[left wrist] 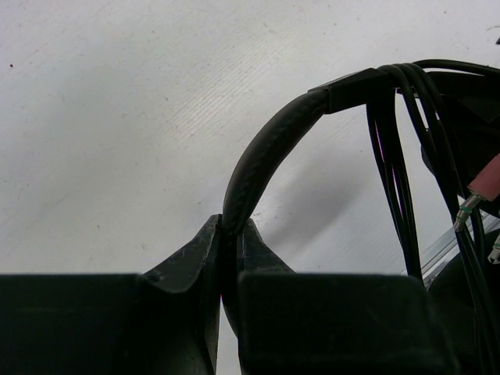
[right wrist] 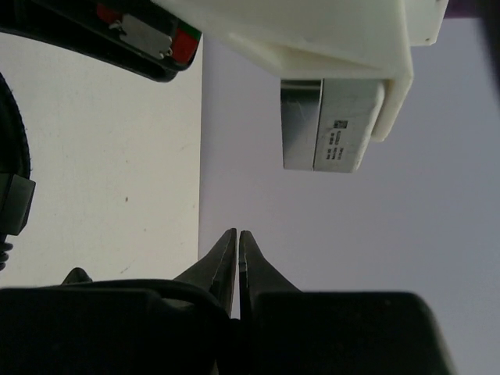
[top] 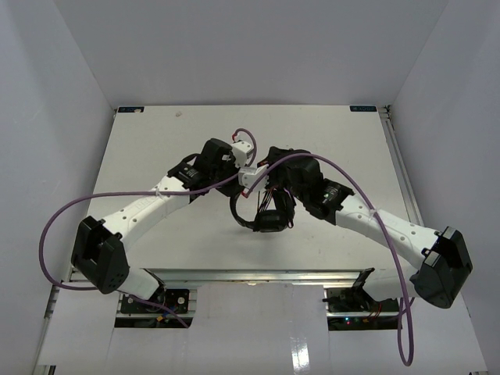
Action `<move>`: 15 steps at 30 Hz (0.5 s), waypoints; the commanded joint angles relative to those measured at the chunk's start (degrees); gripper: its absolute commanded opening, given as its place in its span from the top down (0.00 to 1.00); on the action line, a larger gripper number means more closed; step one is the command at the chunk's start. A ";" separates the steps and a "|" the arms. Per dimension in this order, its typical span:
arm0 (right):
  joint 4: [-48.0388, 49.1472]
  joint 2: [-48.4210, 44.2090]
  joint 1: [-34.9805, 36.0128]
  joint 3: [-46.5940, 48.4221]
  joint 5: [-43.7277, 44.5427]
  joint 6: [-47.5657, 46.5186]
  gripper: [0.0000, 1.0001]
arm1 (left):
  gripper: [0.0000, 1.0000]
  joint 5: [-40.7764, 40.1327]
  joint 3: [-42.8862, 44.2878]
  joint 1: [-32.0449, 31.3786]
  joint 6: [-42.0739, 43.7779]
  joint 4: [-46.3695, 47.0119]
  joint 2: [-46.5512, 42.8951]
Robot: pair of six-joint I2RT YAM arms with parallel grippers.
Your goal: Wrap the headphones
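Observation:
The black headphones (top: 271,221) hang above the table's middle between my two arms. My left gripper (top: 233,179) is shut on the curved headband (left wrist: 266,152); in the left wrist view the jaws (left wrist: 232,223) pinch it near its end. Several strands of the thin black cable (left wrist: 394,172) hang over the headband, and the coloured plugs (left wrist: 478,195) dangle at the right. My right gripper (top: 266,161) sits close beside the left one. Its jaws (right wrist: 237,233) are pressed together, with a black cable loop (right wrist: 156,286) running to their base.
The white table (top: 156,141) is enclosed by pale walls at the back and both sides. Purple robot cables (top: 70,215) loop off each arm. The left wrist's white camera block (right wrist: 336,133) is close beside my right gripper.

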 commanded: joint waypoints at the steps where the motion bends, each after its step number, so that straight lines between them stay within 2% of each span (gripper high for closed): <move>1: 4.53 -0.29 -4.22 -0.01 5.00 -1.71 0.90 | 1.00 5.68 -0.20 -1.48 0.06 -0.73 -6.11; 6: 4.16 -0.49 -6.57 -0.46 1.67 -1.54 0.87 | 1.00 9.05 -0.95 -1.96 1.03 -1.47 -7.38; 15: -0.85 1.46 -8.38 1.94 -7.79 6.79 0.73 | 1.00 12.46 -1.70 -2.45 1.56 -1.62 -10.34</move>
